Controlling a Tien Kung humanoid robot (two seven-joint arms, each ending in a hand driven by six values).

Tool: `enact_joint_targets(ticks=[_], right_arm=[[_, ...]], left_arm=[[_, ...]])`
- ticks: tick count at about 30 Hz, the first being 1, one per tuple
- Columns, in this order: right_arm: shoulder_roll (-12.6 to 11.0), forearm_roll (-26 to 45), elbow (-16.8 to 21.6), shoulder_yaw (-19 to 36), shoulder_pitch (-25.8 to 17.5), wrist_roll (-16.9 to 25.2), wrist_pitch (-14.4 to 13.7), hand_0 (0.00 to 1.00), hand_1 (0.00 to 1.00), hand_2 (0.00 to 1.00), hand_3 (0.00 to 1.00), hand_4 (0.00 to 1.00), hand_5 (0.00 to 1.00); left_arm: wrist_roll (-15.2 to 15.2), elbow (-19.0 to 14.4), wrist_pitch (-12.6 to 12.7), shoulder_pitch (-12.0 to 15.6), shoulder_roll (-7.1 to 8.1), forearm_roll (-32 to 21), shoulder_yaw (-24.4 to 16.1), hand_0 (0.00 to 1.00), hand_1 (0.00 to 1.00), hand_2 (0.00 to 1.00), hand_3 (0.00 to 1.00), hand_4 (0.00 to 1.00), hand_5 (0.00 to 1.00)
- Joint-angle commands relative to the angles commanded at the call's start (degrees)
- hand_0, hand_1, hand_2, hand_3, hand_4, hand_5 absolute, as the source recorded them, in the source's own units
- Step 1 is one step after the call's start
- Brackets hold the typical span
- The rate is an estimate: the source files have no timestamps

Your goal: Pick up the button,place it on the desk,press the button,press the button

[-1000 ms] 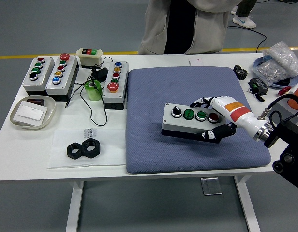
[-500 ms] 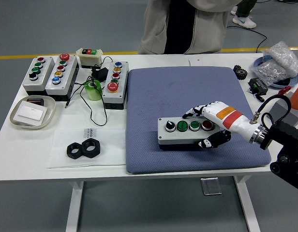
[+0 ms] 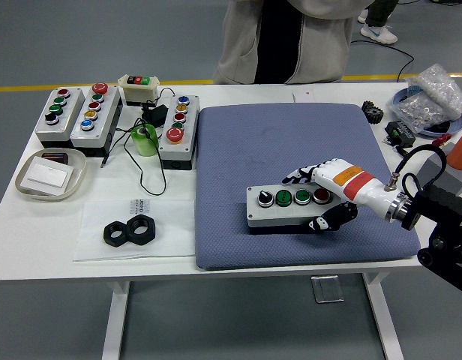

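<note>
- Two black nuts [image 3: 130,232] lie closest to you, at the left on a clear sheet by the table's [image 3: 36,240] near edge.
- Your right hand [image 3: 327,196] grips the button box [image 3: 289,206], fingers over its far side and thumb under its near right corner; the box sits on the blue mat [image 3: 238,127], near the mat's front edge.
- Farther back on the left you see three more button boxes [image 3: 87,114] and a green tape roll [image 3: 145,139].
- At the far side a person [image 3: 280,37] stands.
</note>
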Motion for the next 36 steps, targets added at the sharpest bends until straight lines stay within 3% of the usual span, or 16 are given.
enact_joint_targets(ticks=[24,25,30,31,36], right_arm=[[-0.71,-1.96,1.18,1.93,-0.89,-2.10,1.52,0.512,0.560,0.768,0.955,0.860,0.042],[-0.72,-1.98,1.21,1.99,-0.91,-2.10,1.43,0.680,0.693,0.852,0.960,0.870,0.041],[-0.92,-1.99,1.53,2.56,-1.02,-2.18,1.07,0.680,0.693,0.852,0.960,0.870,0.041],[-0.96,-2.03,1.57,2.59,-0.98,-2.24,1.21,0.821,0.773,0.898,0.974,0.871,0.048],[-0.92,-2.17,1.30,2.62,-0.95,-2.55,1.74,0.821,0.773,0.898,0.974,0.871,0.048]], left_arm=[[0.13,-0.01,-0.02,0.29,0.03,0.47,-0.23,0.764,0.827,0.860,0.826,0.626,0.998],[0.12,-0.01,-0.02,0.29,0.03,0.44,-0.21,0.764,0.827,0.860,0.826,0.627,0.998],[0.08,-0.01,-0.04,0.20,0.04,0.26,-0.09,0.764,0.827,0.860,0.826,0.627,0.998],[0.07,0.00,-0.05,0.15,0.05,0.23,-0.07,0.764,0.827,0.860,0.826,0.627,0.998],[-0.02,0.01,-0.05,0.07,0.05,-0.09,0.12,0.764,0.827,0.860,0.826,0.627,0.998]])
